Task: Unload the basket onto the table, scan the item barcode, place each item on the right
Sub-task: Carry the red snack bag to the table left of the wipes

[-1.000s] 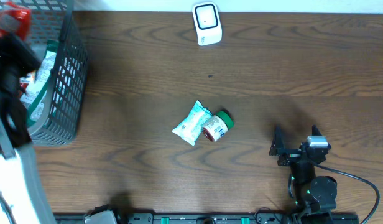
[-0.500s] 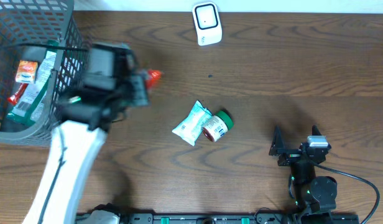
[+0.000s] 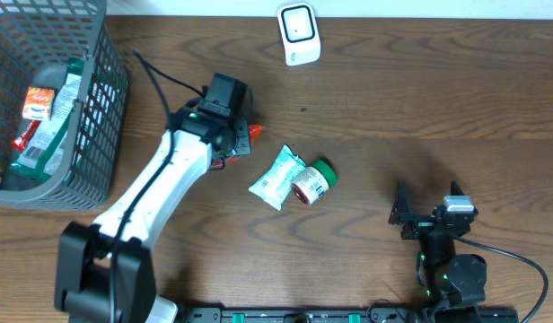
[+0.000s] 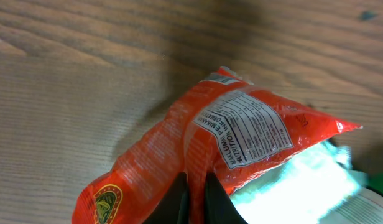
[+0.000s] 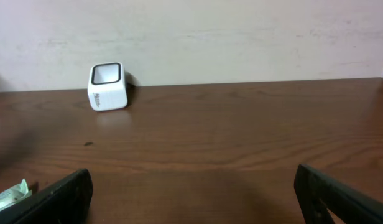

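Note:
My left gripper (image 3: 243, 136) is shut on an orange-red snack packet (image 3: 252, 133), pinching a fold of it above the table, left of the table's middle. In the left wrist view the packet (image 4: 241, 134) fills the middle and lower part of the frame with its nutrition label facing the camera; the two dark fingertips (image 4: 216, 193) squeeze its seam. No barcode shows. The white scanner (image 3: 298, 34) stands at the table's far edge, also seen in the right wrist view as a small white box (image 5: 108, 86). My right gripper (image 3: 429, 208) rests open near the front right, with nothing between its fingers (image 5: 61, 196).
A white-and-green packet (image 3: 276, 178) and a green-capped jar (image 3: 314, 179) lie together mid-table, just right of the held packet. A grey wire basket (image 3: 101, 117) with more packets stands at the far left.
The left arm has swung out of the basket and rightward, carrying the orange-red packet to a spot near the two items mid-table. The right arm has not moved.

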You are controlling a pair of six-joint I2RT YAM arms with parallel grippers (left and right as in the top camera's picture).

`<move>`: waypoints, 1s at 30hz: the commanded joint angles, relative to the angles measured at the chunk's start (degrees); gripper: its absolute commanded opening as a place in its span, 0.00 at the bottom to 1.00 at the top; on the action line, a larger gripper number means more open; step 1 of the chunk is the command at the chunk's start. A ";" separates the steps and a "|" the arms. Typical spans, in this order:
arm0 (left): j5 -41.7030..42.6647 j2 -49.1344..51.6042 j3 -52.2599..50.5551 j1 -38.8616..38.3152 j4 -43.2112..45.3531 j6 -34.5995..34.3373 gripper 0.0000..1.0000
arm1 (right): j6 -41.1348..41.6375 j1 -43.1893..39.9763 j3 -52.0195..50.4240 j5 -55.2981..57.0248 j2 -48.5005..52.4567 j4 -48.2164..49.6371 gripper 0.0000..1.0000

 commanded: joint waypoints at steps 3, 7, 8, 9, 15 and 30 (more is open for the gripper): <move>-4.57 3.85 0.68 -1.18 0.26 -0.52 0.07 | -0.24 -0.68 -0.07 0.68 -0.26 -0.17 0.99; -3.85 4.26 0.68 -2.45 -0.31 -0.37 0.38 | -0.24 -0.68 -0.07 0.68 -0.26 -0.17 0.99; -3.19 4.17 0.76 -2.60 -0.48 -0.02 0.46 | -0.24 -0.68 -0.07 0.68 -0.26 -0.17 0.99; -2.08 3.93 0.98 -2.62 -0.74 0.63 0.51 | -0.22 -0.68 -0.07 0.68 -0.26 -0.17 0.99; -0.07 -0.83 3.98 -2.60 -1.99 2.54 0.62 | -0.24 -0.68 -0.07 0.68 -0.26 -0.17 0.99; 1.95 4.37 -0.31 -2.84 0.20 3.61 0.07 | -0.24 -0.68 -0.07 0.68 -0.26 -0.17 0.99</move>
